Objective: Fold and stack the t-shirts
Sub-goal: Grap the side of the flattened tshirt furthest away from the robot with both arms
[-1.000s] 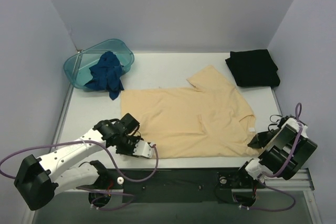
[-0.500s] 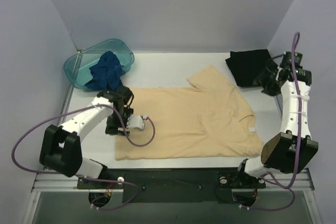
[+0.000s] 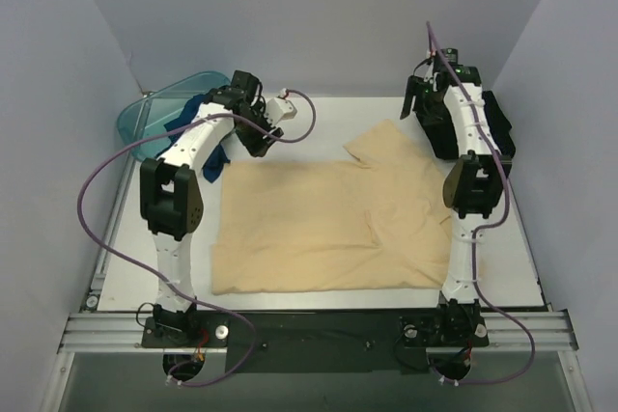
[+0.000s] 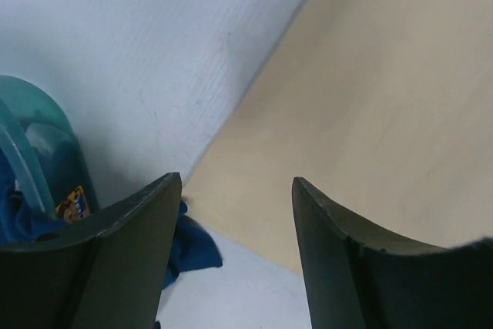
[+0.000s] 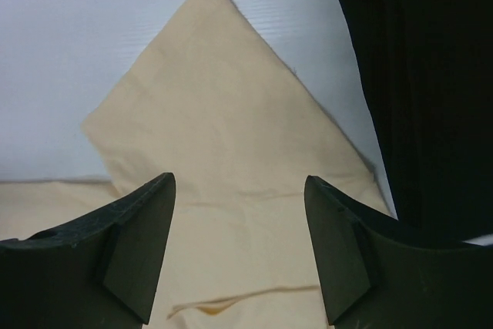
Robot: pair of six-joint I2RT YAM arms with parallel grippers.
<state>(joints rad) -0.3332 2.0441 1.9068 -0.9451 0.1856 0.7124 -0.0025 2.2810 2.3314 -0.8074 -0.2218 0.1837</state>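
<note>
Tho unstacked: 3 t-shirts (image 3: 328,224), 1 basin (image 3: 135,130)

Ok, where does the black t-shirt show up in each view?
Top external: black t-shirt at far right, partly behind the right arm.
Left wrist: not in it.
Right wrist: black t-shirt fills the right edge.
Shared landmark: the yellow-tan t-shirt, in all three views.

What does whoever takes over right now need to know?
Left gripper: open, empty, above the tan t-shirt near its far left corner.
Right gripper: open, empty, above its sleeve.
Tan t-shirt lies flat and unfolded, mid-table.
Black t-shirt looks folded, far right.
Dark blue t-shirt is crumpled, spilling out of the teal basin.
To do: fold tan and blue, stack all three.
</note>
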